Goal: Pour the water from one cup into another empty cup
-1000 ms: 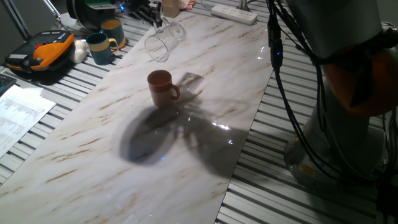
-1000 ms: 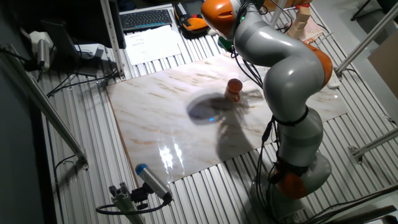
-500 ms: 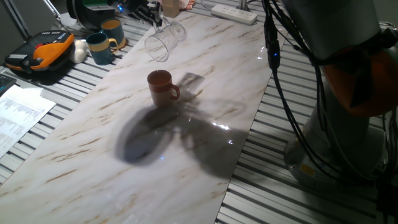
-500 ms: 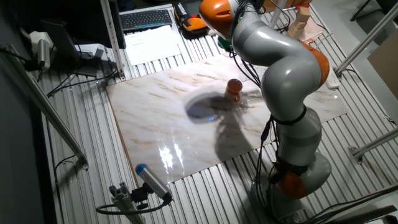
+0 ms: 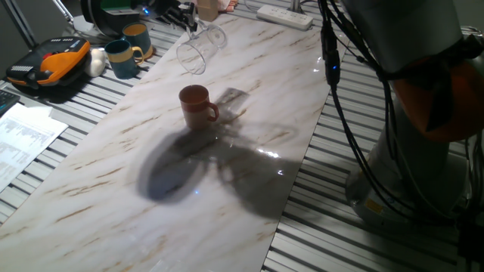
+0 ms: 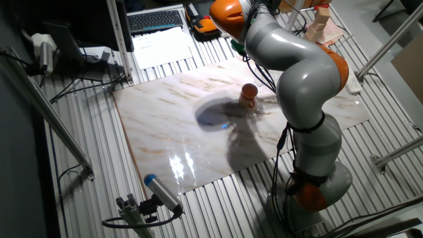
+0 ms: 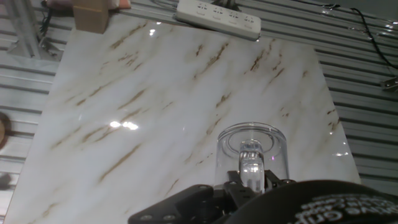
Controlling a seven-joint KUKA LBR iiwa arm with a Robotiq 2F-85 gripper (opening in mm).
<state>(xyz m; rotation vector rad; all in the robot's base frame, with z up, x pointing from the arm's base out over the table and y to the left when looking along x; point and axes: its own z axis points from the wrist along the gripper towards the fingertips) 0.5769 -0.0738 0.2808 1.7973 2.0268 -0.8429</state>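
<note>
Looking across one fixed view, a clear glass mug point(image 5: 200, 47) hangs tilted, mouth down, above the far end of a marble surface point(image 5: 113, 189), held by a dark pincer point(image 5: 181, 15). An orange-pink mug point(image 5: 197, 106) stands upright nearer, well apart. Two teal mugs point(image 5: 125, 49) sit far left.

From the other fixed view, the grey arm point(image 6: 297, 73) arches over the orange-pink mug point(image 6: 248, 94).

Through the hand view, the pincer point(image 7: 249, 183) is clamped on the glass mug point(image 7: 252, 152), above the marble. A white power strip point(image 7: 217, 18) lies beyond. Water cannot be made out.
</note>
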